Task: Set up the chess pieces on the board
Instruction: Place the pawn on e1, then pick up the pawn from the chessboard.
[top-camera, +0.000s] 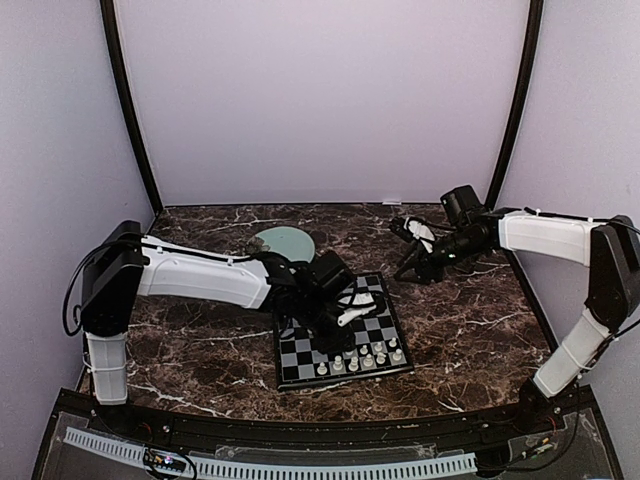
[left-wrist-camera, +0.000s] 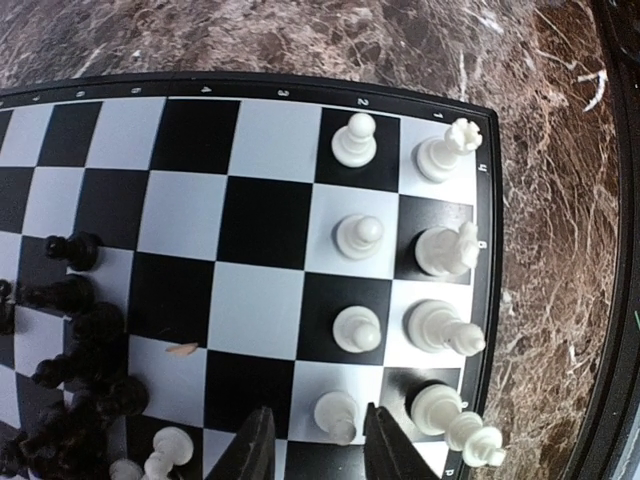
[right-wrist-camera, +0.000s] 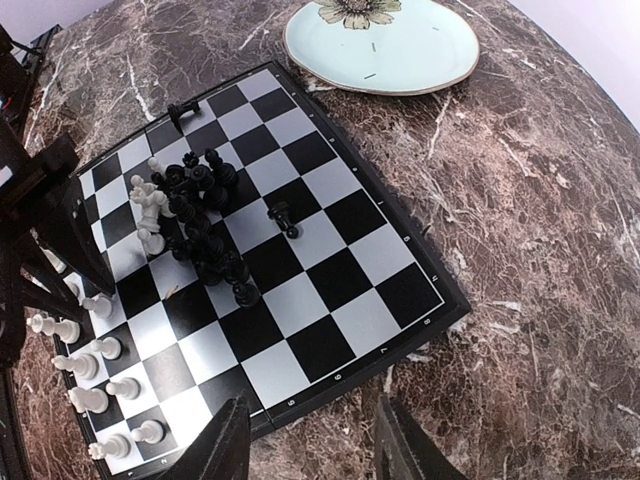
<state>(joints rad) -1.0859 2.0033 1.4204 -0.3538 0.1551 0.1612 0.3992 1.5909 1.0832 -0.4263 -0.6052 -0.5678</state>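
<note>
The chequered board (top-camera: 300, 360) lies at the table's middle front. White pieces (left-wrist-camera: 440, 250) stand in two rows along its near edge. A heap of black pieces (right-wrist-camera: 200, 235) with a few white ones lies mid-board, and it also shows in the left wrist view (left-wrist-camera: 80, 380). One black piece (right-wrist-camera: 285, 215) stands apart. My left gripper (left-wrist-camera: 318, 450) is low over the board (left-wrist-camera: 250, 210), open, with its fingers either side of a standing white pawn (left-wrist-camera: 337, 415). My right gripper (right-wrist-camera: 315, 450) is open and empty, above the table to the right of the board.
A round pale green plate (right-wrist-camera: 380, 45) with a flower print lies behind the board on the marble table; it also shows in the top view (top-camera: 285, 243). One black piece (right-wrist-camera: 183, 113) lies at the board's left edge. Flat walls enclose the table.
</note>
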